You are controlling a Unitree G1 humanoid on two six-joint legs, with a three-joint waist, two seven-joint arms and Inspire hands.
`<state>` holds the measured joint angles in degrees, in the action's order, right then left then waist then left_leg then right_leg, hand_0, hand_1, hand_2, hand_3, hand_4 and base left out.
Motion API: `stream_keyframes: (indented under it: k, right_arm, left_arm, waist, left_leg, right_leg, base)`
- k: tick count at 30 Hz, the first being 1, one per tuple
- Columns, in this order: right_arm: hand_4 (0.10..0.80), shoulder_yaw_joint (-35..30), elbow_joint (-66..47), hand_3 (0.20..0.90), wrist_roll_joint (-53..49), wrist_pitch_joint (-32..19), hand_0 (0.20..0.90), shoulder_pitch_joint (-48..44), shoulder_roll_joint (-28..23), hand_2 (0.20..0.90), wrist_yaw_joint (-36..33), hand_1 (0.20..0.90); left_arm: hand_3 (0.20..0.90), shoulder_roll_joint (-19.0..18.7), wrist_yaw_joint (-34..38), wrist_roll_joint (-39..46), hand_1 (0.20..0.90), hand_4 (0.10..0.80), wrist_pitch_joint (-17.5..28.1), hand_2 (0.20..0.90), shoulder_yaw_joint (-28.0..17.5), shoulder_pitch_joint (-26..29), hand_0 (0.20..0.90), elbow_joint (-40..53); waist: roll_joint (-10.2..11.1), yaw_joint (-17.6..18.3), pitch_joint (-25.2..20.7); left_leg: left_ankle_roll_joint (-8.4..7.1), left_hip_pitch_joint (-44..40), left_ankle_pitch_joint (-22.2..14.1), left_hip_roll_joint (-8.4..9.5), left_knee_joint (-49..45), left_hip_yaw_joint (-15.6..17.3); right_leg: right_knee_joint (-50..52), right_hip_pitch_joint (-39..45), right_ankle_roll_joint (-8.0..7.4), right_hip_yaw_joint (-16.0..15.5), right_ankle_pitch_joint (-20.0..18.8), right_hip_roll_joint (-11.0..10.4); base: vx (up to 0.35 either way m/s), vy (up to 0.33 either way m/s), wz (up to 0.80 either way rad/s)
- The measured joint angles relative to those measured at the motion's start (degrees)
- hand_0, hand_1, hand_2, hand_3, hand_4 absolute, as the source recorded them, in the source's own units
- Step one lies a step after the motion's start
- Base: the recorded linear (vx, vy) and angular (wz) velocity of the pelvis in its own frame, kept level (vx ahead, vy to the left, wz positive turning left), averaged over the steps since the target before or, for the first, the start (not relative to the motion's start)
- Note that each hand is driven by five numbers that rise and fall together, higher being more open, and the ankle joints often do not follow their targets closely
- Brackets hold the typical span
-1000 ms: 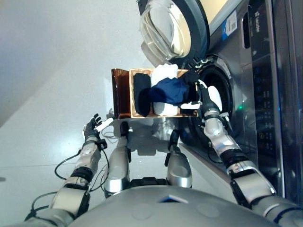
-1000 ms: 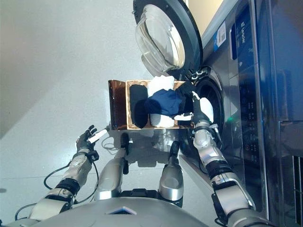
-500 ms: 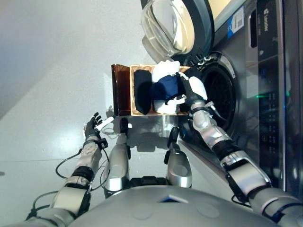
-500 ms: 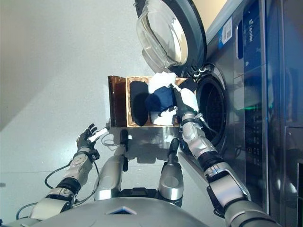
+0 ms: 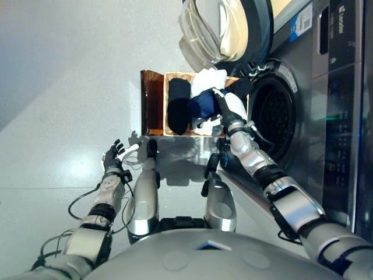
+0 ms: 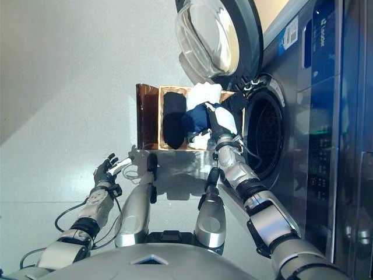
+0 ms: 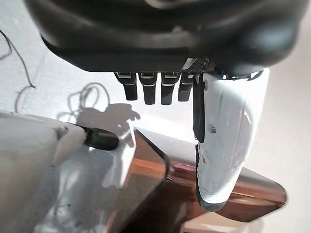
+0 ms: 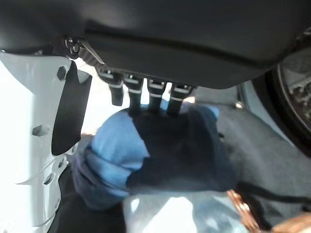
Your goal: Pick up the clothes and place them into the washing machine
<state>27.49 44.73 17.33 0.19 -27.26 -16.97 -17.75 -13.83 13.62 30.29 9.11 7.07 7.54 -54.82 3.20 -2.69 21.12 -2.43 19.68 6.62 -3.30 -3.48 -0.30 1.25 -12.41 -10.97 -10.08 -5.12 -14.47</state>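
Right hand (image 6: 223,123) is over the wicker basket (image 6: 152,119), fingers reaching down onto the navy garment (image 8: 160,155); the right wrist view shows the fingertips touching its top, thumb spread apart at the side, fingers not curled round the cloth. Navy garment lies in the basket on a white garment (image 5: 208,79), beside a black garment (image 5: 178,105). Basket stands just beside the washing machine's (image 5: 326,87) drum opening (image 6: 269,134), door (image 6: 214,35) swung wide. Left hand (image 5: 114,156) hangs low over the floor, fingers relaxed, empty.
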Motion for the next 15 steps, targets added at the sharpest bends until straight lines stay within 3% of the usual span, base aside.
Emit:
stream_keyframes:
  k: [15]
  right_arm:
    - [0.8, 0.12, 18.87, 0.9, -1.93, 0.39, 0.9, -6.79, 2.59, 0.9, -2.43, 0.9]
  left_arm:
    - [0.9, 0.24, 0.13, -0.04, 0.9, 0.8, 0.06, 0.9, 1.01, 0.05, 0.9, -0.97]
  waist:
    - [-1.11, -1.73, -1.08]
  left_leg:
    - [0.29, -0.15, 0.21, 0.39, -0.32, -1.09]
  right_leg:
    - [-0.15, 1.25, -0.02, -1.15, 0.0, -0.28]
  base:
    - [0.002, 0.003, 0.04]
